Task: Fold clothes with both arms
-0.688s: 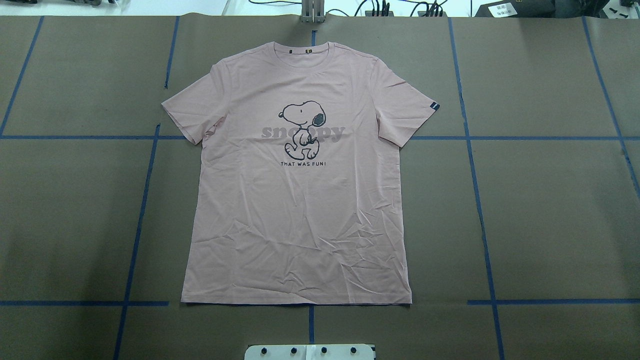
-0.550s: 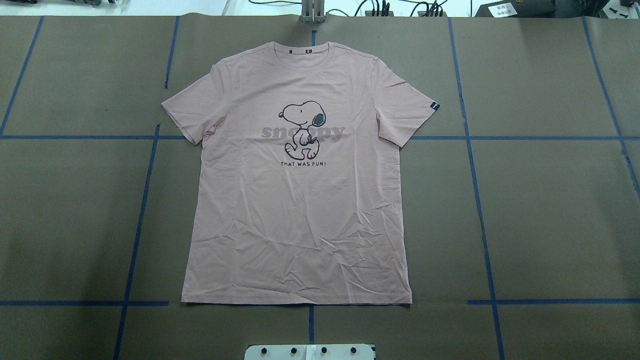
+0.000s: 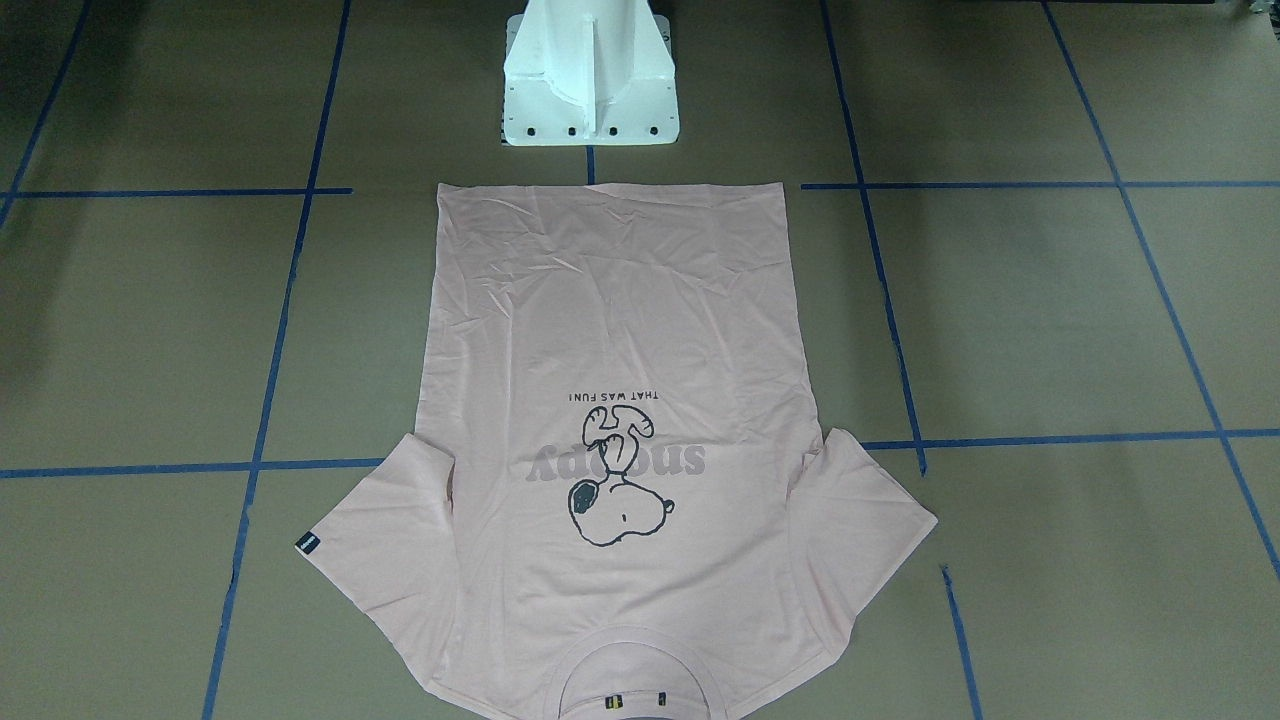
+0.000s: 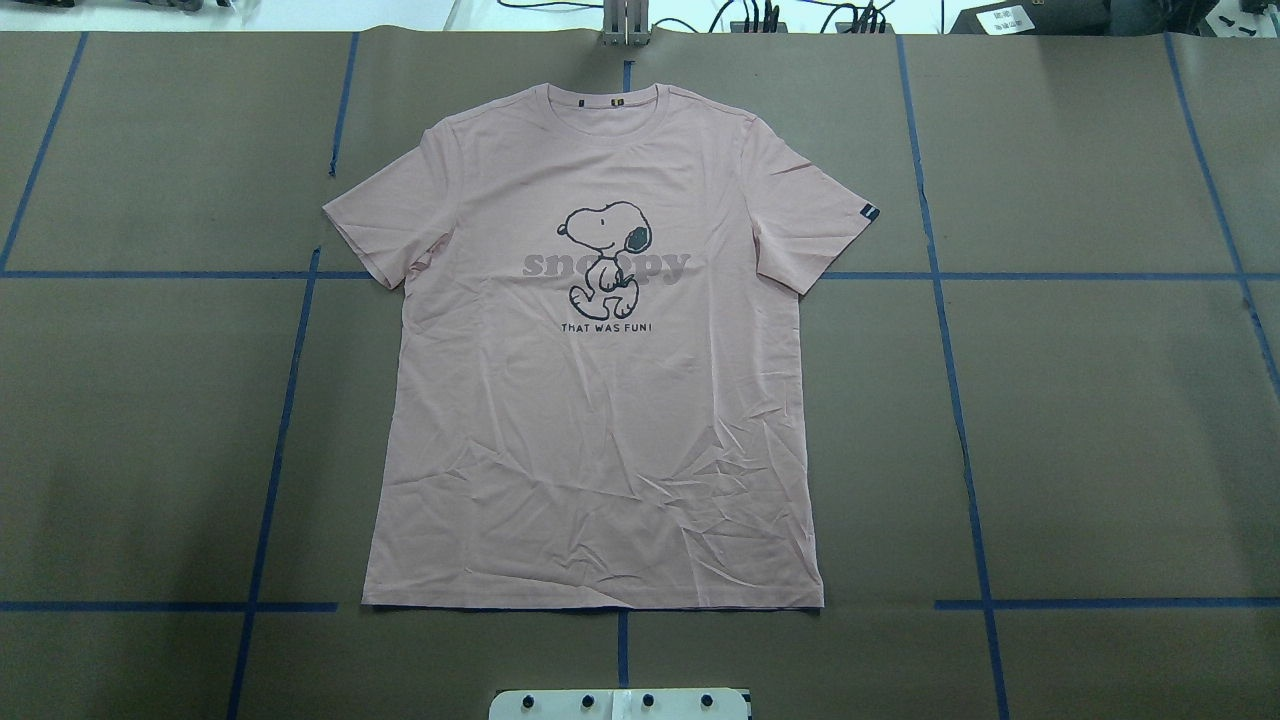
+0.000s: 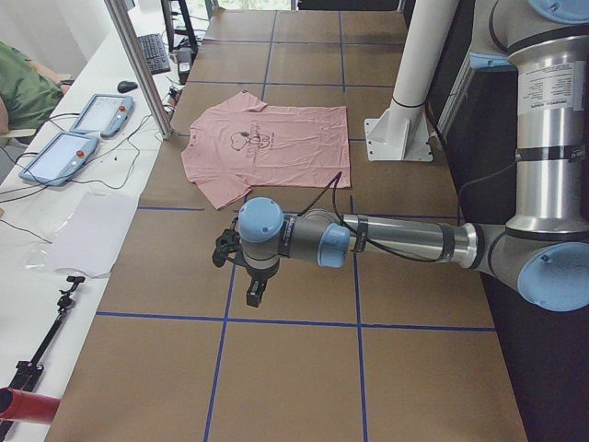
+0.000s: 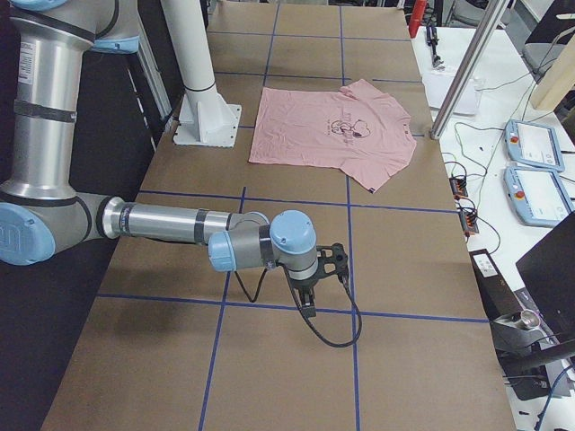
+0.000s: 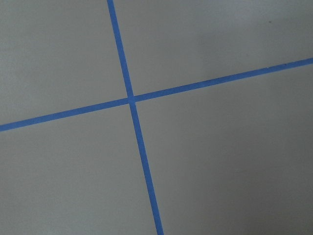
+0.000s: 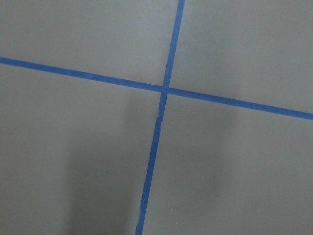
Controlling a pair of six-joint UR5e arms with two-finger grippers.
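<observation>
The T-shirt (image 4: 600, 420) lies flat and print-up in the middle of the overhead view, collar toward the top edge and hem just above the white pedestal (image 4: 620, 703) at the bottom. Its sleeves are spread, laid out, I judge, so that each arm can take one side. No fold is started. Neither arm shows in the overhead view. The left gripper (image 5: 254, 293) hangs over bare table (image 4: 1100, 420) in the lower middle of the left side view, well apart from the shirt, and the right gripper (image 6: 308, 303) does likewise in the right side view — probably parked clear. Each wrist camera shows only a cross of blue tape (image 7: 131, 100). Nothing hangs from either gripper, but how far the fingers stand open I cannot tell — they are too small. The front view cuts off the collar at its bottom edge.
</observation>
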